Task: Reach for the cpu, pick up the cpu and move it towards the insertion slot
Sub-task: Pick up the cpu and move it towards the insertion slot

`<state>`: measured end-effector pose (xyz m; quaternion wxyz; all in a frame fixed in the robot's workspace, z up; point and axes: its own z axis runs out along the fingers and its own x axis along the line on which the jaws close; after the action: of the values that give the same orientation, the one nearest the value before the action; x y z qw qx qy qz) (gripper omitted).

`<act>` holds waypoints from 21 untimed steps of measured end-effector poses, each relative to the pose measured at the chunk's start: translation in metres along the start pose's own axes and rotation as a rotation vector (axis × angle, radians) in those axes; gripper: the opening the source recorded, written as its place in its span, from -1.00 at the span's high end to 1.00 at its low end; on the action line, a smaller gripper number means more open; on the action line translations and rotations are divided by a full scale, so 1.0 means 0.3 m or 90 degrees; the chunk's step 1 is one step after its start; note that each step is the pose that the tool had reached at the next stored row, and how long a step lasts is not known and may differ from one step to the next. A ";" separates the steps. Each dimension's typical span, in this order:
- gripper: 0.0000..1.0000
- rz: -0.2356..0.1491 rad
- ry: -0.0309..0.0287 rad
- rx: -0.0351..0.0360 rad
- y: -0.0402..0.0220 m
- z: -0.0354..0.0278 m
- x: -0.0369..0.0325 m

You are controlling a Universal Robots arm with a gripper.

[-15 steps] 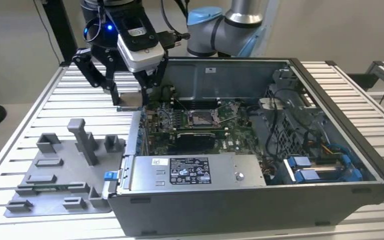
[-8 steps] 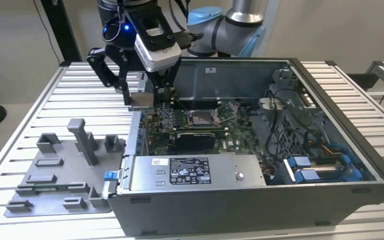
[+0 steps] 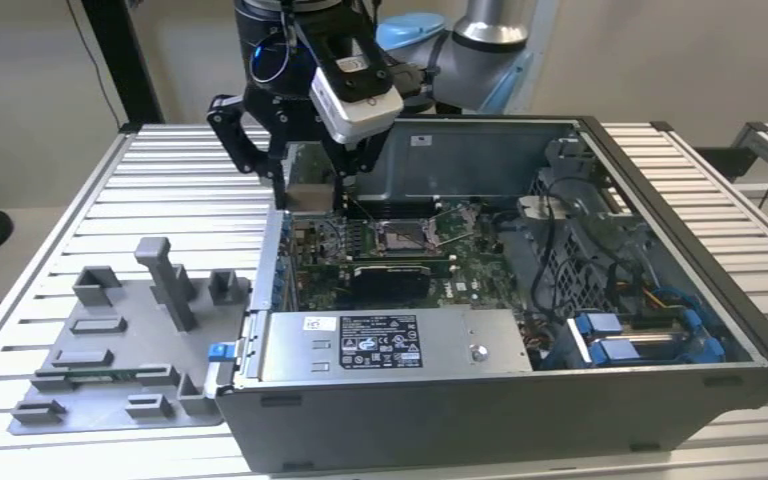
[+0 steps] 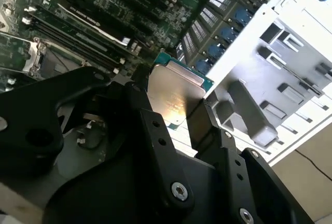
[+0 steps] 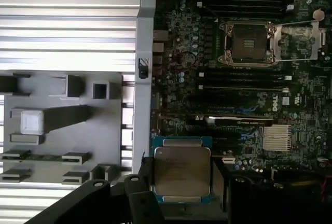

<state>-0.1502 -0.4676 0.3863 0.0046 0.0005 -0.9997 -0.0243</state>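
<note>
Two fingers clamp the one cpu above the motherboard, apart from its single insertion slot.

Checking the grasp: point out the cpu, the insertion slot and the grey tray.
cpu [image 5: 181, 170], first wrist view, silvery top.
insertion slot [image 5: 248, 43], first wrist view, dark centre.
grey tray [image 3: 117, 345], exterior view, flat base.

The pincer hangs from the downward-reaching arm, fingers clamped.
</note>
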 end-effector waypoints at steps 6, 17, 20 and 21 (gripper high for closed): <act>1.00 0.000 0.0017 0.0000 0.000 -0.001 -0.056; 1.00 0.000 0.0035 0.0000 0.000 -0.002 -0.164; 1.00 0.000 0.0038 0.0000 0.000 -0.002 -0.193; 1.00 0.000 0.0039 0.0000 0.000 -0.002 -0.204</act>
<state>-0.0891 -0.4676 0.3862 0.0077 0.0005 -0.9997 -0.0243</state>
